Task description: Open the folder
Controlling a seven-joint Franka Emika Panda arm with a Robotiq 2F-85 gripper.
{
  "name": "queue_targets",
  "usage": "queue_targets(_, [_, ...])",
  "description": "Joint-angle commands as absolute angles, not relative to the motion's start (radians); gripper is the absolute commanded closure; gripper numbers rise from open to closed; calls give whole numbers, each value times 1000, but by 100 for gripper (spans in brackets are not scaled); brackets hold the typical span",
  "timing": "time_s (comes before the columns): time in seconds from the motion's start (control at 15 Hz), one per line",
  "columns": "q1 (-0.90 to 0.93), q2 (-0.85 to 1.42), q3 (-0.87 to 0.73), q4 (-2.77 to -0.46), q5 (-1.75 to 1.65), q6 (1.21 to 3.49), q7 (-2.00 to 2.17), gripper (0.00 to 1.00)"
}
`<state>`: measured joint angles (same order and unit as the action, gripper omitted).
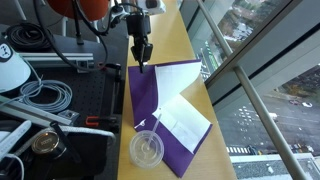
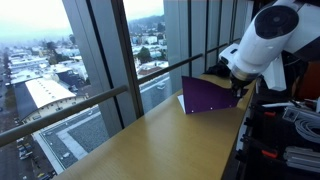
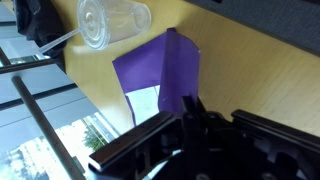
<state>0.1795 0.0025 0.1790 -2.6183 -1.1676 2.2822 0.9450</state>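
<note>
At the bench-side edge of the worktop (image 2: 150, 140), the gripper (image 1: 142, 62) seems clamped on the folder (image 2: 210, 96), its cover standing raised (fingertips murky in the wrist view).

Pale wooden counter (image 1: 178, 40) set along a tall window wall (image 2: 40, 40) with dark vertical mullions (image 2: 85, 40) and a slanting metal rail (image 2: 70, 108). Beyond the glass, a city in overcast daylight, with whitened roofs (image 2: 35, 92). Beside the counter, a black perforated bench (image 1: 100, 95) bearing coiled cables (image 1: 45, 95).
</note>
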Motion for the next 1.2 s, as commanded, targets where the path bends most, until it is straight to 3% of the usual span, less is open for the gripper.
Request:
queue_targets(0.0, [226,2,225,-2613,-1091,2286,957,100])
queue_targets(0.67, [234,89,228,-2471,-1060,2297,940,100])
queue_targets(0.73, [235,95,228,-2461,-1054,2297,940,95])
queue_targets(0.8, [235,100,228,-2454,-1051,2298,942,72])
queue_targets(0.93, [236,111,228,-2447,-1046,2299,947,68])
queue_targets(1.13, [234,123,224,-2445,-1049,2301,947,47])
